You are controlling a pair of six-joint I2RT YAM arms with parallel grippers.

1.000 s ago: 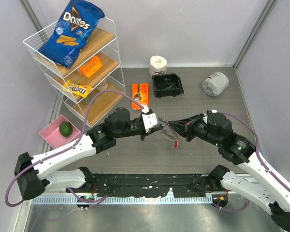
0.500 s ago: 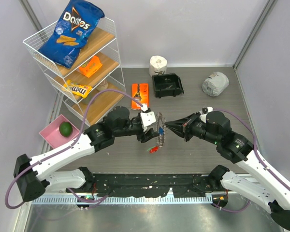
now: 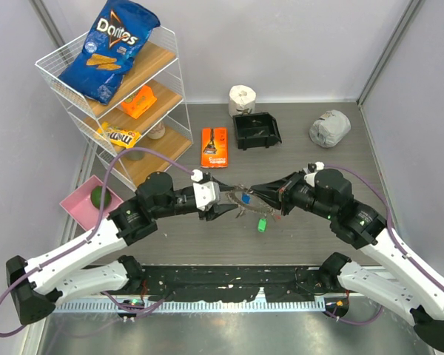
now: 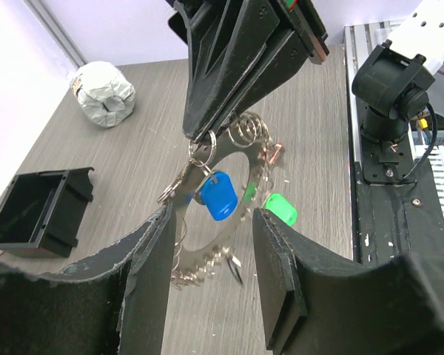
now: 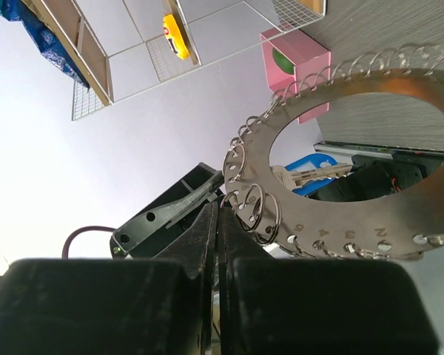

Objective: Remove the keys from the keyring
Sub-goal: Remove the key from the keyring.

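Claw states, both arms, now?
Left claw: open, holding nothing.
Right claw: closed on the keyring.

The left arm (image 3: 81, 248) extends from the lower left of the top view up and rightward to frame centre. The left gripper (image 3: 223, 207) points right. Its fingers (image 4: 152, 274) stand apart, with a clear gap between the pads.

The right arm (image 3: 381, 240) rises from the lower right corner, bends at the elbow and reaches leftward. The right gripper (image 3: 257, 191) points left. Its two fingers are pressed together and pinch the edge of the keyring (image 5: 399, 211).

The two gripper tips face each other near frame centre, close together but apart.
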